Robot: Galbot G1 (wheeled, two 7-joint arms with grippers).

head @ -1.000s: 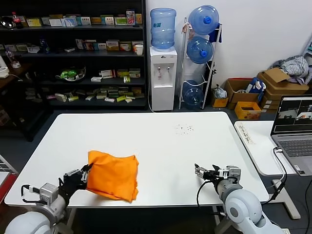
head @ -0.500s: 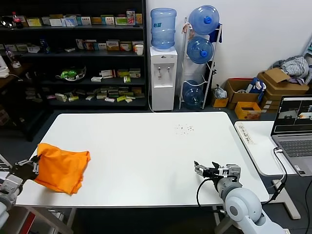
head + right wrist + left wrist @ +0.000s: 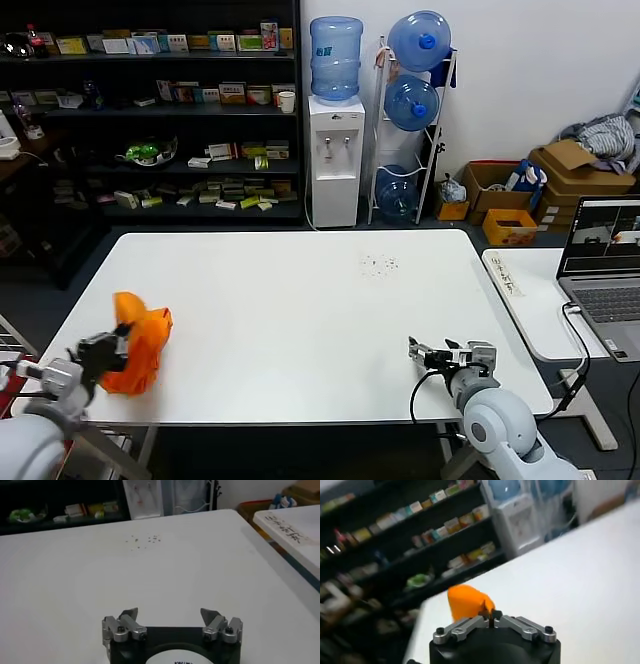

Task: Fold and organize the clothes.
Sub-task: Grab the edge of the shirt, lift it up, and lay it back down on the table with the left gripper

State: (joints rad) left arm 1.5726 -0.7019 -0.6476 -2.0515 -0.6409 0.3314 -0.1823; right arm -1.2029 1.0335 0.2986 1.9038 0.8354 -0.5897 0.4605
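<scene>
The wide white rectangular counter [image 3: 300,310] fills the middle of the head view, bare over most of its top apart from a scatter of small dark specks [image 3: 377,264] toward its far right part.

Over the counter's near left part the bright orange cotton T-shirt [image 3: 137,340] hangs from the left gripper, bunched into a crumpled upright lump rather than spread flat. The black left gripper [image 3: 103,352] is at the shirt's near left side, touching it, its fingers pressed together on a pinch of the orange cloth. In the left wrist view the fingertips meet with a peak of the fabric [image 3: 468,601] rising just beyond them; the rest of the garment is hidden behind the gripper body. No lettering or neck tag can be made out, and how the shirt is folded inside the lump cannot be told.

The black-and-silver right gripper [image 3: 428,355] is at the near right edge of the counter, well apart from the shirt, its fingers [image 3: 128,617] spread wide with nothing between them.
</scene>
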